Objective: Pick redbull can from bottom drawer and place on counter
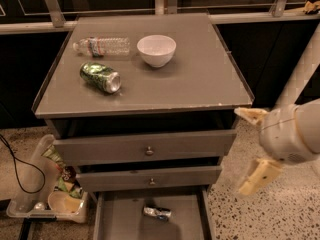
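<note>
Camera view, redbull can (157,213) lower-left of tool (254,146)

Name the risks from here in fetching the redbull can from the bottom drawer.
The redbull can lies on its side in the bottom drawer and may roll away from the end effector, open, to the right of the upper drawers. Those drawers jut out above the can, so the arm may strike them. The green can lies sideways on the counter; a nudge could roll it.
</note>
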`<action>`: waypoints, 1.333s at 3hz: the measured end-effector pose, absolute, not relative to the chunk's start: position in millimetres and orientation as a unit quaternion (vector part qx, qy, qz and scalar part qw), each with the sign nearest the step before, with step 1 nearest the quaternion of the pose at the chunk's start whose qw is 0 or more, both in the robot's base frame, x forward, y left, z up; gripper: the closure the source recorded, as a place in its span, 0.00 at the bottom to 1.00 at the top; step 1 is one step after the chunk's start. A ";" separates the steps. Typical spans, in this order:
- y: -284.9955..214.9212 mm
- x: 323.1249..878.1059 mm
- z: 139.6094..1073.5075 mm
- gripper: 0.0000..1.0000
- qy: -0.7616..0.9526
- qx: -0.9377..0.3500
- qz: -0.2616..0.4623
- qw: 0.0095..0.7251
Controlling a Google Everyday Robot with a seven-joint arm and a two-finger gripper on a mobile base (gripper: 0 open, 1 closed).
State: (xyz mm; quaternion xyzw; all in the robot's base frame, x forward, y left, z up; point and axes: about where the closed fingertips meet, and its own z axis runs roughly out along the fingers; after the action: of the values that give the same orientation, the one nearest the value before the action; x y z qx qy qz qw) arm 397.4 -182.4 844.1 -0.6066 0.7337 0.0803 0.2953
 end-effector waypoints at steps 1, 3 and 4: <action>-163.8 408.2 753.6 0.00 0.746 -0.577 0.133 0.305; -169.7 428.3 738.3 0.00 0.755 -0.558 0.119 0.323; -172.6 431.1 734.5 0.00 0.759 -0.546 0.122 0.334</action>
State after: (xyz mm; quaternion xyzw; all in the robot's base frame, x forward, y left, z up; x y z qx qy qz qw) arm 431.1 -172.6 734.5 -0.5457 0.7588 0.1218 0.3340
